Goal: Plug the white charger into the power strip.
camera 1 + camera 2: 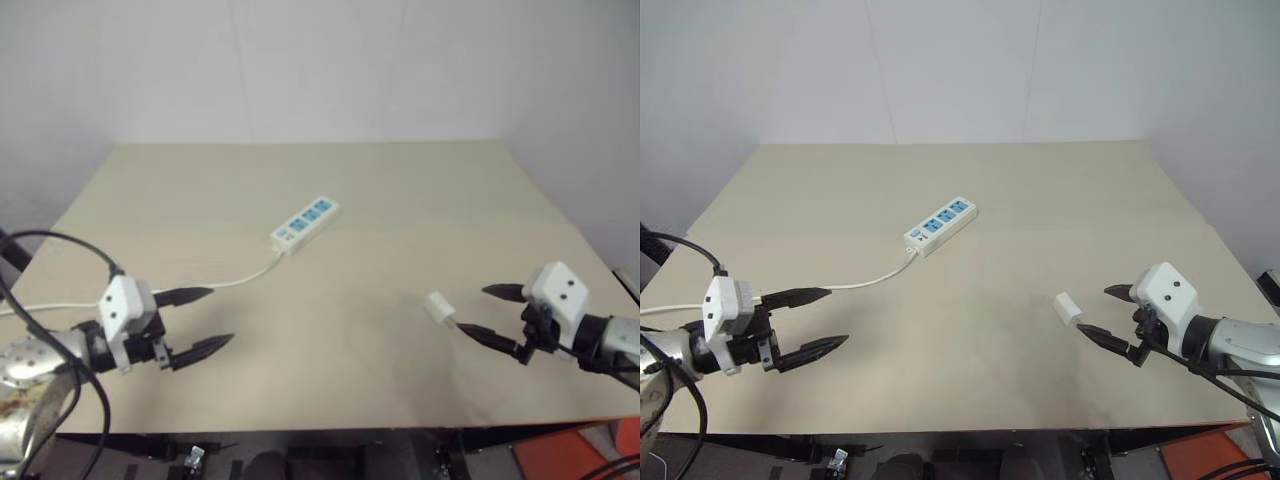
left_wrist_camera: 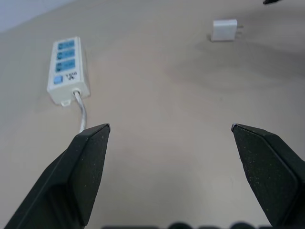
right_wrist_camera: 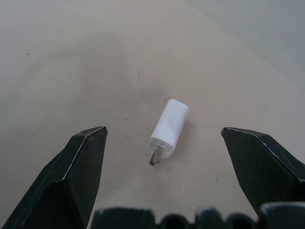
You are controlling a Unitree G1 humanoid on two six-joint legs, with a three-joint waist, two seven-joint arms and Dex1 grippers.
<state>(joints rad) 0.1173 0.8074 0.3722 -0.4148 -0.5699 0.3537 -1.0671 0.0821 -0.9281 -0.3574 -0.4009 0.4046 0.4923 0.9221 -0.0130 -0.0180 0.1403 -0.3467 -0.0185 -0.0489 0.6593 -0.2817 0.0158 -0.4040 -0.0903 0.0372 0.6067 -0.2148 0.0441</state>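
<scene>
Lying loose by the wide-open right gripper (image 1: 1110, 312), white charger (image 1: 1068, 308); left gripper (image 1: 818, 320) open, empty; power strip (image 1: 940, 226) cord cut off at frame edge

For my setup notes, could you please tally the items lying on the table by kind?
Charger: 1
Power strip: 1, with its cord
Total: 2 things on the table

A beige table (image 1: 1040, 190) stands against a white wall (image 1: 960, 60).

Head cameras overlook the table (image 1: 400, 200); wrist cameras view it closely, level-low.
</scene>
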